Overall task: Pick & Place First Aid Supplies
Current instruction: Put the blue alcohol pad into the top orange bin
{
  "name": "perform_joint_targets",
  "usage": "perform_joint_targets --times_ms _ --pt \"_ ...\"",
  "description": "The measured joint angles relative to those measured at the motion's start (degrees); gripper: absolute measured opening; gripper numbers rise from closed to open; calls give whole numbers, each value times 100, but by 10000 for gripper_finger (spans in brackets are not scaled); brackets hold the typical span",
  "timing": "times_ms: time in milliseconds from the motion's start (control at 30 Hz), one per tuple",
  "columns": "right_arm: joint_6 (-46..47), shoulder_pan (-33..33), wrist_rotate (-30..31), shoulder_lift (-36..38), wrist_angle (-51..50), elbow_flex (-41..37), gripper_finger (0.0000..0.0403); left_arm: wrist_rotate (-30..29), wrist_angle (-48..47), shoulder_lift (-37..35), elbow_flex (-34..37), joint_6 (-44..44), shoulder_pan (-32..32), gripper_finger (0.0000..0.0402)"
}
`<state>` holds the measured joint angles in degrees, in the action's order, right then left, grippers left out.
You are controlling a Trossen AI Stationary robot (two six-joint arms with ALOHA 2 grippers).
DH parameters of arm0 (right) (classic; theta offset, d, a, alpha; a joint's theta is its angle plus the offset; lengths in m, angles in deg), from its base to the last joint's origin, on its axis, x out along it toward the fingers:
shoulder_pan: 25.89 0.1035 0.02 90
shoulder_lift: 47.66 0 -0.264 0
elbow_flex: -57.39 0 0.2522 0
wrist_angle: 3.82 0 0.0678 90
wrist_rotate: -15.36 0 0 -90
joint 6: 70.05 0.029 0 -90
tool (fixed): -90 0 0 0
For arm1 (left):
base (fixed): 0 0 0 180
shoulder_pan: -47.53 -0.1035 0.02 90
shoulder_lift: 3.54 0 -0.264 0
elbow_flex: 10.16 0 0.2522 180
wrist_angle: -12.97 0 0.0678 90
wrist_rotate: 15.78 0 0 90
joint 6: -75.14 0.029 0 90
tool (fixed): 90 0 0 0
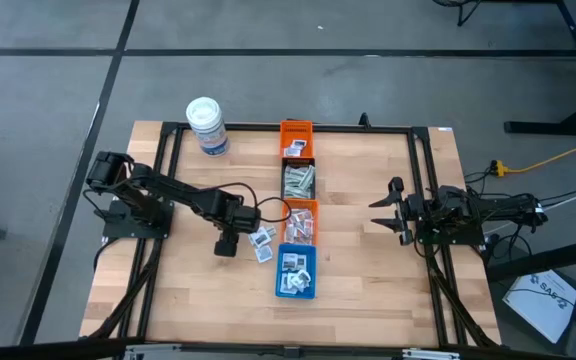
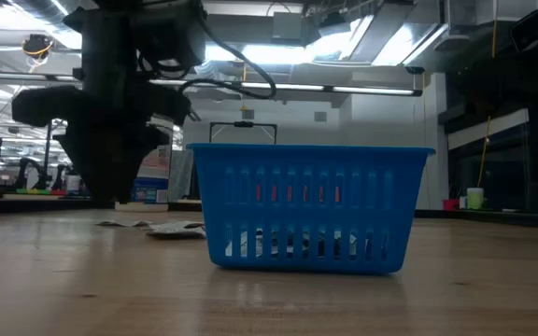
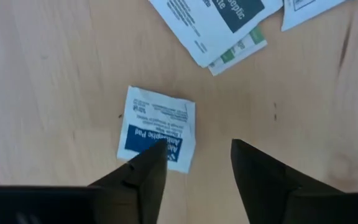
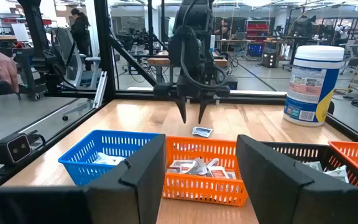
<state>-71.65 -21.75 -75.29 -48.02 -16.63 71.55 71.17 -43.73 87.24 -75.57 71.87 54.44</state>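
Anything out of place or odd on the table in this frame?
A few packets lie loose on the wood beside the blue bin rather than in a bin. One antiseptic pad packet sits askew under the open left claw, apart from the rest. The right claw waits open at the side. Nothing looks spilled or damaged.

packet point(image 3: 156, 127) on the table reads "antiseptic pad"; other print too small

A white tub point(image 1: 207, 126) stands far left; orange point(image 1: 296, 134), black point(image 1: 299, 181), orange point(image 1: 301, 222) and blue bins point(image 1: 295, 271) line the table's point(image 1: 368, 280) middle.
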Motion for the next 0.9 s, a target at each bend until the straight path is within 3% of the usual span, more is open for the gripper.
perform_joint_targets --times_ms 233,433,600,900 --pt "0 0 0 0 0 -2 195 -171 609 0 442 392 -42 198" --pt "0 1 0 0 0 -2 195 -118 1003 -26 734 408 -172 183" --pt "0 0 0 0 -2 0 195 -55 1054 -21 785 407 -206 140" --pt "0 2 0 0 0 0 195 -103 1103 -6 788 226 -204 13"
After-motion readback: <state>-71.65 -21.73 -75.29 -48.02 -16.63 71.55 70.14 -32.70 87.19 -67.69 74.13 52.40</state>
